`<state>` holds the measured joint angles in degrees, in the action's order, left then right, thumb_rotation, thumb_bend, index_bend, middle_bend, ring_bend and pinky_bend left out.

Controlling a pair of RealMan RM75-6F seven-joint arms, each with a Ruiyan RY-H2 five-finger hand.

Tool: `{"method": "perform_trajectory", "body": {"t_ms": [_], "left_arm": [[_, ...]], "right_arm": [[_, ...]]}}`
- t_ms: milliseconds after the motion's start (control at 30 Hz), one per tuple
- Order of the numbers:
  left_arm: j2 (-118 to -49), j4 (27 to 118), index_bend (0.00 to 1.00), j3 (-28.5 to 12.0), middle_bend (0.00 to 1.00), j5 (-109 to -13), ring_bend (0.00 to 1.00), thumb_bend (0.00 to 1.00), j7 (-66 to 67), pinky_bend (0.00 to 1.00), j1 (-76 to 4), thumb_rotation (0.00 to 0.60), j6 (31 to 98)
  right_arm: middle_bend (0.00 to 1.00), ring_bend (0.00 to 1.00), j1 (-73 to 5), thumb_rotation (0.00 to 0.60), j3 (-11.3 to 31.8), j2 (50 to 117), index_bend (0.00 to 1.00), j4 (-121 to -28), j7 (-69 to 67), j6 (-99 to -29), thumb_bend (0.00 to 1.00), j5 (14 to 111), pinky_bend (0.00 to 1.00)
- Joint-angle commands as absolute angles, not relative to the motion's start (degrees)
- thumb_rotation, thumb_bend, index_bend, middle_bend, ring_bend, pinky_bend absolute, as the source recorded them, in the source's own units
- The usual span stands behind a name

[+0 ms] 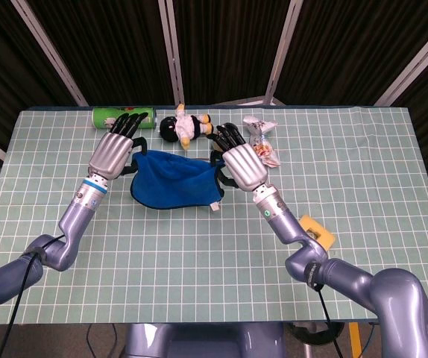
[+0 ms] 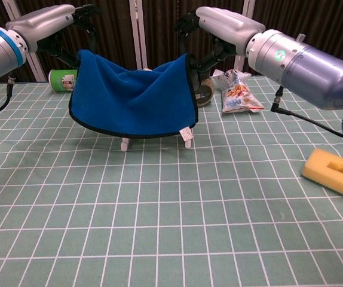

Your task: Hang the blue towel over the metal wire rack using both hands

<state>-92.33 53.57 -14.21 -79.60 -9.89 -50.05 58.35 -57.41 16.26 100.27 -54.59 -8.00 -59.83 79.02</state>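
While both robot hands grip, blue towel (image 2: 132, 98) covers rack (image 2: 187, 137).

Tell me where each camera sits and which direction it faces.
Head view: high above the near edge, looking down on the table; both arms and each robot hand show, left, right.
Chest view: low, near table height, facing the curtain; both hands enter from the sides.
Shared: towel, hands, snack bag, sponge.
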Motion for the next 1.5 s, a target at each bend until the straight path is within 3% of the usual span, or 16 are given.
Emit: {"method": "perform_trajectory", "body": {"t_ms": [33,500,1400,1500], "left_arm": [[-93.1,52.4,0.82,-13.5,0.0,-79.9,0.0,0.48,-10.5,0.0,-50.3,0.6,57.9],[-94.8,50.0,0.82,-11.9,0.0,-80.3,0.0,0.48,-11.3,0.0,-50.2,0.6,57.7],[-95.9,48.5,0.82,-11.5,0.0,-79.5,0.0,0.48,-10.7,0.0,-50.2,0.6,57.0],[-96.0,48.0,0.76,-11.1,0.0,-79.1,0.0,0.48,-10.5,0.0,-50.1,0.6,55.9]], "right_arm": [[0.14,0.0,-57.2,0.6,15.6,101.1,0.66,-52.7,-8.7,-59.5,0.45,79.3,0.02],[0.14,0.0,-56.0,0.6,13.8,102.1,0.66,-47.3,-12.2,-59.0,0.45,80.5,0.02],[0.14,0.0,-55.5,0.6,13.5,102.0,0.67,-45.8,-14.0,-58.3,0.44,80.7,0.02],[0.14,0.0,-55.3,0.6,12.9,102.2,0.68,-45.3,-14.2,-57.8,0.42,81.0,0.02]]}}
